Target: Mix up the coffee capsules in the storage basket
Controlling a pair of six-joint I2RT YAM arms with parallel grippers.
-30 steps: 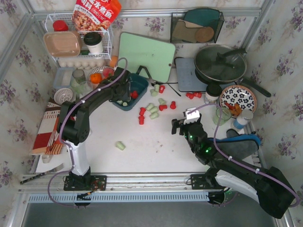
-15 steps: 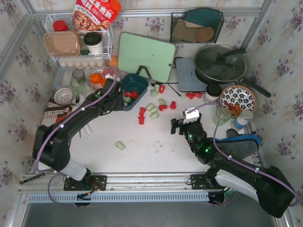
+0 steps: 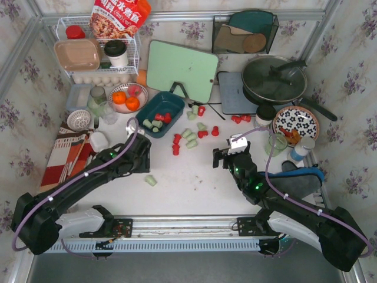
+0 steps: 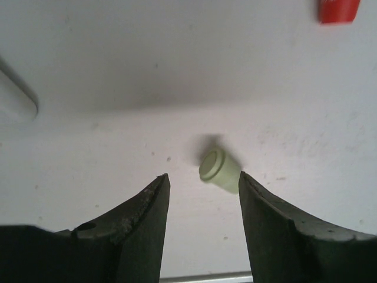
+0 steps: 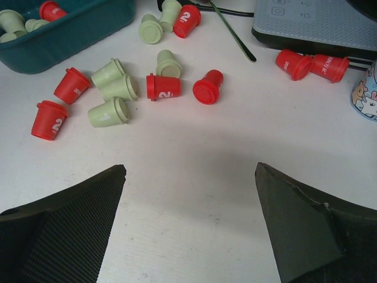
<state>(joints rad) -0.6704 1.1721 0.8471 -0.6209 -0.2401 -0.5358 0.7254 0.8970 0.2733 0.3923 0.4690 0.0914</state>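
Presently, the dark teal rectangular plastic storage basket [image 3: 174, 117] sits left of centre on the white table [image 3: 194, 188], in front of the pale green cutting board [image 3: 181, 69]. It holds a small mixed lot of coffee capsules [image 3: 154, 122]: pale green ones with a few red beside them. Most of the small tapered capsules lie outside it. A loose scatter of red and green capsules [image 3: 189, 137] is spread on the table just right of the basket, upright and tipped alike, and two red capsules [image 5: 311, 65] lie against the edge of the grey slab [image 5: 318, 20]. One pale green capsule [image 4: 220, 171] lies alone on its side, well apart from the rest. The left gripper [image 4: 202, 177] hangs low over it with jaws partly apart and nothing clamped; the capsule lies just beside the right-hand finger [image 4: 277, 230], and contact cannot be confirmed. The right gripper [image 5: 191, 177] stands with jaws spread wide over bare table, short of the scatter, holding nothing.
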